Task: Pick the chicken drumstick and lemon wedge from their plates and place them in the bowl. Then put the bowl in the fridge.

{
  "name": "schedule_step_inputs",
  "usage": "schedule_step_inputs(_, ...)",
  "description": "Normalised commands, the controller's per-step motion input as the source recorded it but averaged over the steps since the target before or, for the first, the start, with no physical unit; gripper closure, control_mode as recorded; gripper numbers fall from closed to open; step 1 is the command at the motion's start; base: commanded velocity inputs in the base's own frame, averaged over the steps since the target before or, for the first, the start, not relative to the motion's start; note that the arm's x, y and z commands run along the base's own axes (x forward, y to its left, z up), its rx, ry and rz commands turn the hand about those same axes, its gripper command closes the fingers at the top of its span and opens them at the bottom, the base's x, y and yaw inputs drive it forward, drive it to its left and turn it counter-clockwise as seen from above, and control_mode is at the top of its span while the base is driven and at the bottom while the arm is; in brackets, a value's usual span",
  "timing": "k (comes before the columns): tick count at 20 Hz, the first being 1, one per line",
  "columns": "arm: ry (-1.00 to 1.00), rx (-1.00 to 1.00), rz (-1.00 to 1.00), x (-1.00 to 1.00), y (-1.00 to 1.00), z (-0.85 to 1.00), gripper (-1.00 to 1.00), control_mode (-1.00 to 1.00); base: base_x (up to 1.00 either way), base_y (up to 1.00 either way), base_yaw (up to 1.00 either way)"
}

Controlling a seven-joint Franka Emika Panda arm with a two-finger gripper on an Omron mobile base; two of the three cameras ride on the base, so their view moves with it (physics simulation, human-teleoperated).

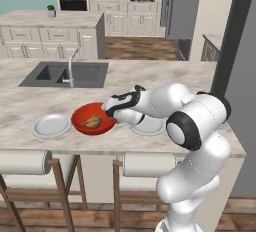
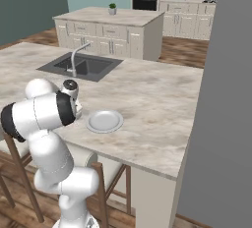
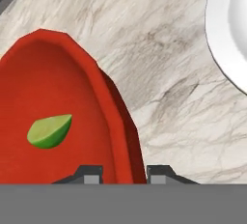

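The red bowl (image 1: 85,115) stands on the counter between two white plates (image 1: 51,125) (image 1: 150,127); the arm partly covers the right plate. In the bowl lie the brown chicken drumstick (image 1: 92,122) and the yellow-green lemon wedge (image 3: 49,130). My gripper (image 1: 111,112) is at the bowl's right rim. In the hand view, the gripper (image 3: 124,174) straddles the wall of the bowl (image 3: 58,88), one fingertip inside and one outside, shut on the rim. The grey fridge (image 1: 177,6) with a bar handle stands far back across the room.
A sink (image 1: 65,73) with a faucet (image 1: 71,66) is set in the counter behind the bowl. A tall grey panel (image 2: 226,99) rises close on the right. Stools (image 1: 30,163) stand under the counter's front edge. An empty plate (image 2: 105,121) lies near the arm.
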Motion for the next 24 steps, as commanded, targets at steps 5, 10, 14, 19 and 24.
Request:
schedule_step_inputs(5, -0.15, 0.13, 0.0, -0.26, -0.12, 0.44, 1.0, -1.0, 0.0, 0.0, 0.0)
schedule_step_inputs(10, -0.11, 0.1, 0.0, -0.39, -0.17, 0.46, 1.0, -1.0, 0.0, 0.0, 0.0)
schedule_step_inputs(14, 0.01, 0.0, 0.0, -0.41, -0.21, 0.39, 1.0, -1.0, 0.0, 0.0, 0.0)
schedule_step_inputs(19, 0.15, 0.02, 0.0, -0.37, -0.28, 0.42, 1.0, -1.0, 0.0, 0.0, 0.0)
schedule_step_inputs(24, 0.25, 0.07, 0.0, -0.39, -0.26, 0.41, 1.0, -1.0, 0.0, 0.0, 0.0)
